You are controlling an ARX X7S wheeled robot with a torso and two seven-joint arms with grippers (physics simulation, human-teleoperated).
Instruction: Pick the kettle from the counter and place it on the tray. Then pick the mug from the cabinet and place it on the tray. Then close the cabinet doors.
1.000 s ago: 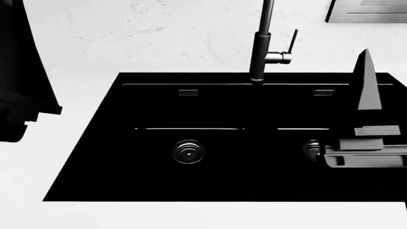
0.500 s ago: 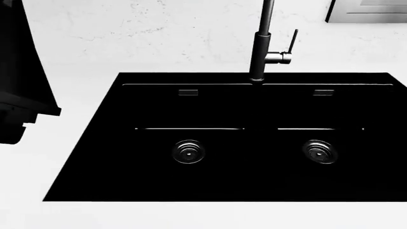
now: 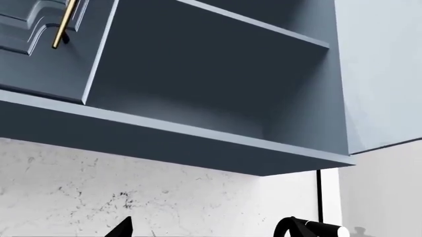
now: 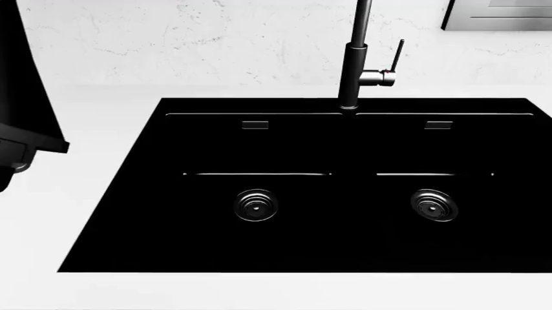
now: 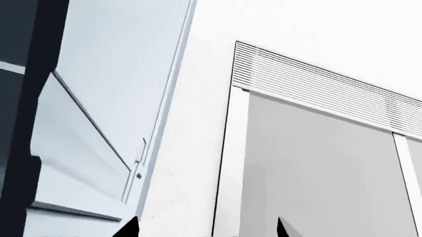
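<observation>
The white surface (image 4: 112,97) fills the head view, with the black double-basin sink (image 4: 345,258) set into it, a round drain in each basin, and a dark faucet (image 4: 353,58) rising at its far edge. A marbled white wall (image 4: 190,32) stands behind. A dark part of the left arm (image 4: 22,97) hangs at that view's left edge.

The left wrist camera looks up into a blue-grey cabinet (image 3: 218,98); its one visible shelf (image 3: 254,24) is seen from below. One door (image 3: 39,44) with a brass handle (image 3: 63,24) is closed; the one at the right is swung open. The kettle, tray and mug appear in no view.

The right wrist camera shows a pale cabinet door (image 5: 105,98), a white wall and a slatted vent (image 5: 316,79).

Two dark fingertips (image 3: 122,228) of the left gripper stand spread apart; the right gripper's fingertips (image 5: 128,228) are likewise spread, pinching nothing.
</observation>
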